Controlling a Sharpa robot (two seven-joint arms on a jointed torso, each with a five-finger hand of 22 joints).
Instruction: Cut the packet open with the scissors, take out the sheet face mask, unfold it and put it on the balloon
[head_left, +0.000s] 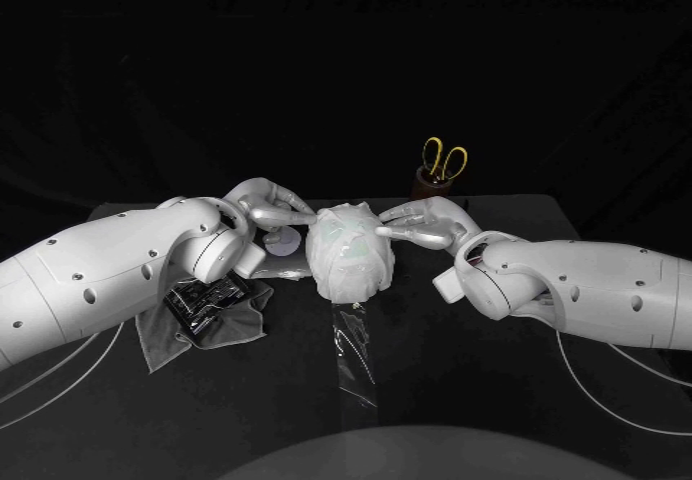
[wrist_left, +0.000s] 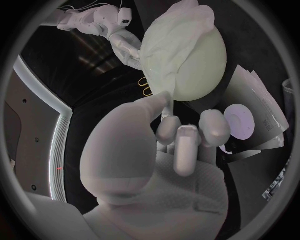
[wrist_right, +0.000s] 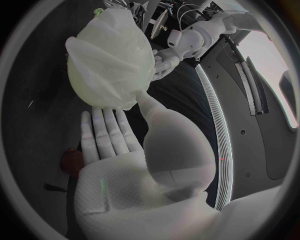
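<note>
The sheet face mask (head_left: 346, 250) lies draped over the balloon (wrist_left: 203, 65), which stands toward the far edge of the table (head_left: 490, 390). The mask is judged thin, limp, slippery and easily torn, and the balloon light and readily shifted, so the mask is best taken by its free edges. The left hand (head_left: 271, 212), fingers curled, has one tip on the mask, a pinch not confirmable; the right hand (head_left: 418, 225) lies flat-fingered, holding nothing, thumb touching the mask's edge. No writing is legible.
</note>
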